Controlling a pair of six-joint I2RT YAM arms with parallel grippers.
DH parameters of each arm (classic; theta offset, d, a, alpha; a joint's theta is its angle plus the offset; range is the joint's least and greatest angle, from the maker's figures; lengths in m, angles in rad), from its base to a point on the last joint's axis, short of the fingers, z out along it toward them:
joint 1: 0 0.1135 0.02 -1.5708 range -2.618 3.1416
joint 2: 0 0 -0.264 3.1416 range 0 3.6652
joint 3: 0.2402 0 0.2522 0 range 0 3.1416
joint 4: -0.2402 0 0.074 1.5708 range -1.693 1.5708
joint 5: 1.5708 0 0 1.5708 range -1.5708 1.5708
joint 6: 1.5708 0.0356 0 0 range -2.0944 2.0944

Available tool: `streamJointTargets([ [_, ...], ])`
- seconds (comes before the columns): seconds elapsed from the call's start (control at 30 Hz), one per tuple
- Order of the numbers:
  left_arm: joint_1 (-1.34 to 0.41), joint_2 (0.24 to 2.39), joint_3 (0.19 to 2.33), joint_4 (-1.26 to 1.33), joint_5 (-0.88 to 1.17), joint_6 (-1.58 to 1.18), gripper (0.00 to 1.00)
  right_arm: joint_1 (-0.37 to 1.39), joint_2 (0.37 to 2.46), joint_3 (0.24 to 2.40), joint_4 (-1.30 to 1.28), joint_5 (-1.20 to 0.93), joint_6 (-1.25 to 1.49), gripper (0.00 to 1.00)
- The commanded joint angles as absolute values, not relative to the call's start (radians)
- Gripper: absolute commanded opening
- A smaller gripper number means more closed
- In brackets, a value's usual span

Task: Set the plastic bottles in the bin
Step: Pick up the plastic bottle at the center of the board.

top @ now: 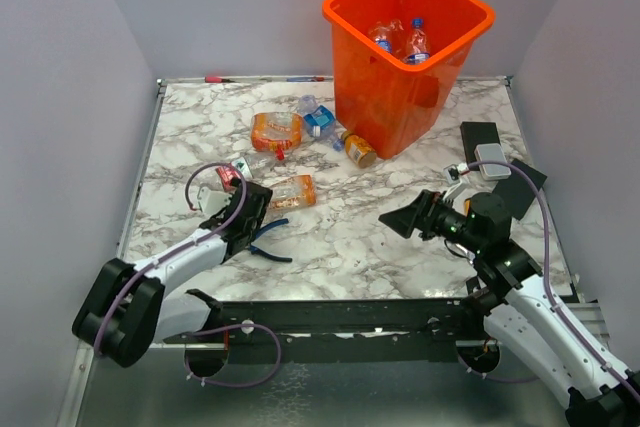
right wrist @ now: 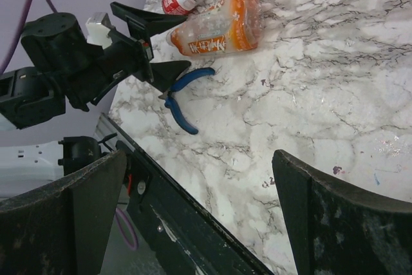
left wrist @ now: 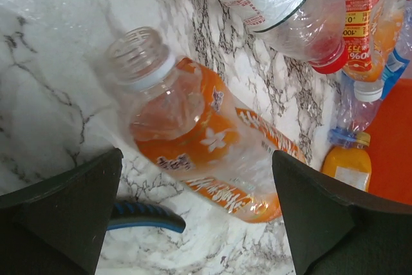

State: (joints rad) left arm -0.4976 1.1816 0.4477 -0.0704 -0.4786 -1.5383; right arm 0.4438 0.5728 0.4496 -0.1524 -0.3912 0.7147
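**A:** Standing right by it. There's a white marble-pattern counter [top: 400,247] with a tall bright-orange translucent plastic bin [top: 385,97] at the far side. A couple of clear plastic bottles [top: 400,39] are lying inside.

**B:** And the arms?

**A:** The left end effector [top: 250,209] gapes wide and grips nothing. A clear, uncapped orange-labelled bottle [left wrist: 199,146] lies flat on the counter between its fingers. The right end effector [top: 398,219] is wide open too, empty and well apart. More crushed bottles [top: 277,130] lie near the bin's foot.

**B:** Grab tips?

**A:** It looks empty, so I'd guess featherlight, thin-walled and slick, likely to squash or squirt out. Pinch across the labelled middle, not the neck. The blue-handled pliers [top: 270,240] sit just beside it, so skip those.
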Motion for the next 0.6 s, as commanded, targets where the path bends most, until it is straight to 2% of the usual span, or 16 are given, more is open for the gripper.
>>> streamJointTargets([
  [0.0, -0.500, 1.307, 0.517, -0.004, -0.474, -1.563, 0.99, 0.446, 0.555, 0.437, -0.173, -0.384, 0.722, 0.98],
  [0.17, -0.500, 1.403, 0.541, 0.043, -0.488, -1.565, 0.98, 0.446, 0.547, 0.427, -0.176, -0.390, 0.730, 0.98],
  [0.33, -0.499, 1.473, 0.546, 0.084, -0.501, -1.561, 0.92, 0.445, 0.538, 0.417, -0.185, -0.388, 0.727, 0.98],
  [0.47, -0.497, 1.521, 0.536, 0.134, -0.497, -1.549, 0.78, 0.445, 0.537, 0.414, -0.188, -0.386, 0.727, 0.98],
  [0.57, -0.497, 1.543, 0.532, 0.161, -0.491, -1.538, 0.60, 0.446, 0.531, 0.416, -0.194, -0.381, 0.726, 0.98],
])
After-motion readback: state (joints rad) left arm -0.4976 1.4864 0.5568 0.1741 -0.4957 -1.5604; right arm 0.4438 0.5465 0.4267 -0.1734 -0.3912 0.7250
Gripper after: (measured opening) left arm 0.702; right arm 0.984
